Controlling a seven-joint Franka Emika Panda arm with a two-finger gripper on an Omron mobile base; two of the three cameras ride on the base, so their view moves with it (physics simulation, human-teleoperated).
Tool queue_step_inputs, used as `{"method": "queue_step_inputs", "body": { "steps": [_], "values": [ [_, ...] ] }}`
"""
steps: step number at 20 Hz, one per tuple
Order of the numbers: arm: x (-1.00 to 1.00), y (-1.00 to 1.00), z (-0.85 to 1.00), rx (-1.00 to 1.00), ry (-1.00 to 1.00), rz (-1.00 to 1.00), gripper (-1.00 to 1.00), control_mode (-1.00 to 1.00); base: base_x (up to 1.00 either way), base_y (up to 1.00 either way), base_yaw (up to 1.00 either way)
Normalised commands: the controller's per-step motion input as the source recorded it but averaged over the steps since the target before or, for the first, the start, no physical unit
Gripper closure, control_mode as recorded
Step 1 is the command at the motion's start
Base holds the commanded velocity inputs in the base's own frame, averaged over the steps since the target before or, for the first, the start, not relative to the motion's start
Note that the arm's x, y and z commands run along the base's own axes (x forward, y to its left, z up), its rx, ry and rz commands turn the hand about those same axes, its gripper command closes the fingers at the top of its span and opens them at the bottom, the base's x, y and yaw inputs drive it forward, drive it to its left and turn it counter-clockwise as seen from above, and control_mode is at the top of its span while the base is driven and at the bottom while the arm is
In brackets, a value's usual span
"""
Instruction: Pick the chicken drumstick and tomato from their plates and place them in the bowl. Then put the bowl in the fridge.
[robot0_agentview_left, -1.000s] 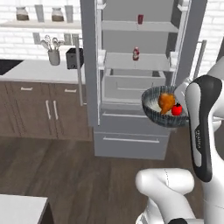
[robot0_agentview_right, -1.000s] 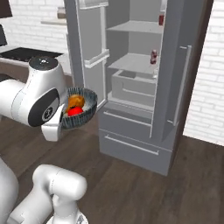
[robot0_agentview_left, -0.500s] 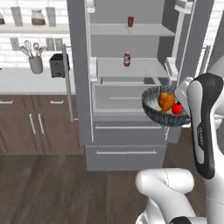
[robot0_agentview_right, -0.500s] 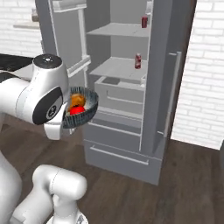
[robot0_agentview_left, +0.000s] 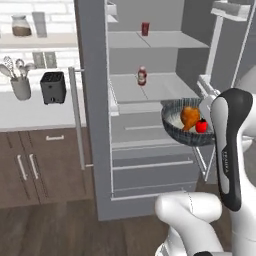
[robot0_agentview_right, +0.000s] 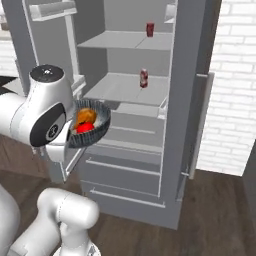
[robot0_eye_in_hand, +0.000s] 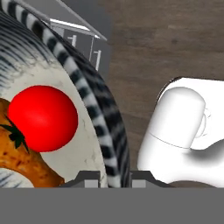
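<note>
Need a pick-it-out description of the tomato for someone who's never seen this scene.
Find the tall grey fridge standing open; in front of its drawers the arm carries a dark ribbed bowl, the pincer shut on its rim. The tomato lies inside: small, round, glossy red, against the larger orange-brown drumstick, unlike the red containers on the shelves.

We spot lettering running down the dark panel of the robot arm (robot0_agentview_left: 226, 165) in the left base view, but it is too small and blurred for us to read. The red can (robot0_agentview_left: 145, 28) and the bottle (robot0_agentview_left: 142, 76) on the fridge shelves carry labels we cannot make out either. The only other text that shows is what looks like a 3 on the arm's black joint cap in the right base view.
</note>
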Motion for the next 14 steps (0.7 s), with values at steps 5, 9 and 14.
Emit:
{"method": "queue_step_inputs", "body": {
  "steps": [5,9,14],
  "values": [
    [0.0,0.0,0.0,0.0,0.0,0.0,1.0,1.0,0.94,0.1,-0.01],
    [0.0,0.0,0.0,0.0,0.0,0.0,1.0,1.0,0.95,0.0,0.0],
    [0.0,0.0,0.0,0.0,0.0,0.0,1.0,1.0,0.42,0.13,-0.01]
  ]
}}
